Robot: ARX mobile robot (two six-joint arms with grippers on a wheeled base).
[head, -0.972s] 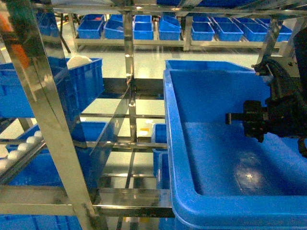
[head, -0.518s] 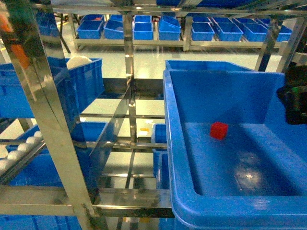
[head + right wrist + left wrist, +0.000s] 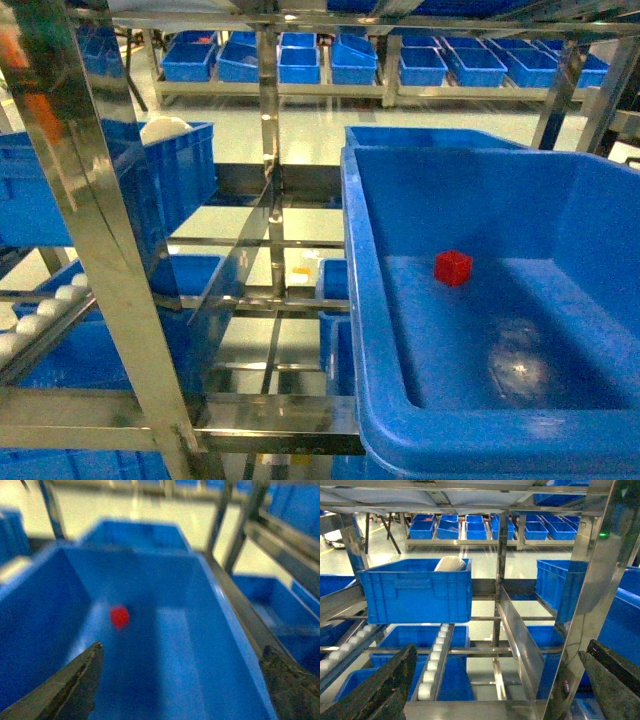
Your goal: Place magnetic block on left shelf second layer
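Magnetic block (image 3: 453,267) lay on the floor of the large blue bin (image 3: 560,215) on the steel rack (image 3: 90,250), toward its far left, touching neither wall. Small plain red cube, blurred in the right wrist view. Right gripper (image 3: 180,680) spread wide, empty; left gripper (image 3: 502,682) likewise released. Placement judged done; next likely only pulling the arms clear.

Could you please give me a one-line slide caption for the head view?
Red magnetic block resting on the floor of the large blue bin in a stainless-steel rack, no gripper in view.
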